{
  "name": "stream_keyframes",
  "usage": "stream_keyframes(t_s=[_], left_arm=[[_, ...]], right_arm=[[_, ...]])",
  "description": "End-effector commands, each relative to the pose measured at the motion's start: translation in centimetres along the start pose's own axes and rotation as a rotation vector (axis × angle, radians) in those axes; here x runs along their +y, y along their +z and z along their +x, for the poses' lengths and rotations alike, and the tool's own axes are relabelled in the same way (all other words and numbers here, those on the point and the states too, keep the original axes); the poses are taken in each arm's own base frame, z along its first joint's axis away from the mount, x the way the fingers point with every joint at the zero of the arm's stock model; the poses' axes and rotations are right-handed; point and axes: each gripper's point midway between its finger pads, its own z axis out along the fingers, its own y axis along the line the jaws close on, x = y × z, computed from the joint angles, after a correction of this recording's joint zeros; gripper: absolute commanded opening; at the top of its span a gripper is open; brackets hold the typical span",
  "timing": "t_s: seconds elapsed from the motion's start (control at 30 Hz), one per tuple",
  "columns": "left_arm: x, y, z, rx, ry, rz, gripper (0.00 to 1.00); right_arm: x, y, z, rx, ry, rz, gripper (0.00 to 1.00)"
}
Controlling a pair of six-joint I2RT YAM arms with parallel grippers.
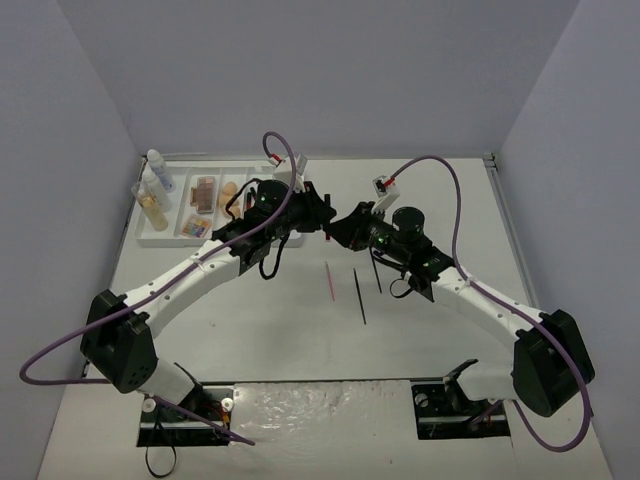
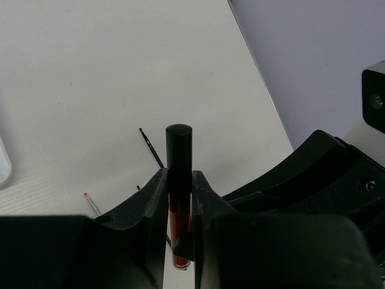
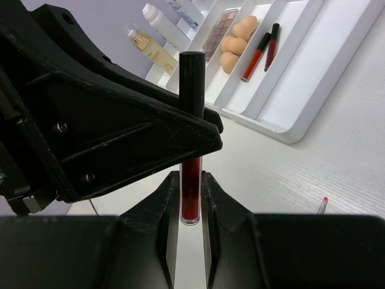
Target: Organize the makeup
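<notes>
A lip gloss tube with a black cap [image 2: 179,147] and dark red body [image 3: 190,186] is held in the air between both grippers over the table's middle. My left gripper [image 2: 179,180] is shut on it near the cap; it shows in the top view [image 1: 316,216]. My right gripper [image 3: 190,183] is shut on its red lower end, also seen from above [image 1: 347,228]. A red pencil [image 1: 329,282] and a black pencil [image 1: 359,296] lie on the table. The white tray [image 3: 301,120] holds two more lip gloss tubes [image 3: 255,57], peach sponges [image 3: 234,45], a palette [image 3: 218,29] and a tan-filled tube [image 3: 150,51].
The tray [image 1: 160,240] stands at the far left of the table with white bottles [image 1: 155,165] at its left end. A second black stick [image 1: 377,272] lies near the right arm. Grey walls close the table on three sides.
</notes>
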Motion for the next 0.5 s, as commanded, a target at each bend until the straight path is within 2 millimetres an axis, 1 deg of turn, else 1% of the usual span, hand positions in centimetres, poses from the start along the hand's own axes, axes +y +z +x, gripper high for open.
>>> stream_keyframes(t_s=[0.0, 0.03, 0.13, 0.17, 0.23, 0.27, 0.3, 0.37, 0.4, 0.47], left_arm=[[-3.3, -0.3, -3.7, -0.121, 0.010, 0.105, 0.02], [-3.2, -0.2, -3.7, -0.119, 0.012, 0.104, 0.00], [-2.5, 0.2, -3.3, -0.108, 0.022, 0.087, 0.00], [-2.4, 0.2, -3.3, -0.108, 0.022, 0.081, 0.00], [-1.1, 0.6, -3.5, -0.102, 0.027, 0.046, 0.00], [-0.5, 0.6, -3.8, -0.103, 0.026, 0.031, 0.00], [1.0, 0.7, -4.3, -0.103, 0.025, -0.004, 0.00], [3.4, 1.1, -4.7, -0.090, 0.045, -0.073, 0.00], [4.9, 1.2, -5.2, -0.083, 0.057, -0.116, 0.00], [8.6, 1.1, -5.9, -0.050, 0.066, -0.216, 0.00]], right_arm=[[2.0, 0.4, -1.8, -0.066, -0.034, -0.079, 0.07], [1.7, 0.4, -1.8, -0.064, -0.032, -0.066, 0.09], [0.6, 0.6, -1.8, -0.059, -0.057, -0.011, 0.33], [0.4, 0.6, -1.7, -0.049, -0.065, 0.000, 0.39], [-0.8, 0.6, -1.5, -0.030, -0.082, 0.066, 0.54], [-1.5, 0.4, -1.4, -0.020, -0.090, 0.105, 0.60], [-2.5, 0.1, -0.9, 0.007, -0.113, 0.148, 0.63], [-4.2, -0.5, -0.3, 0.041, -0.149, 0.231, 0.72], [-5.0, -1.0, -0.4, 0.044, -0.167, 0.273, 0.76], [-6.2, -1.9, -0.5, 0.048, -0.195, 0.339, 0.80]])
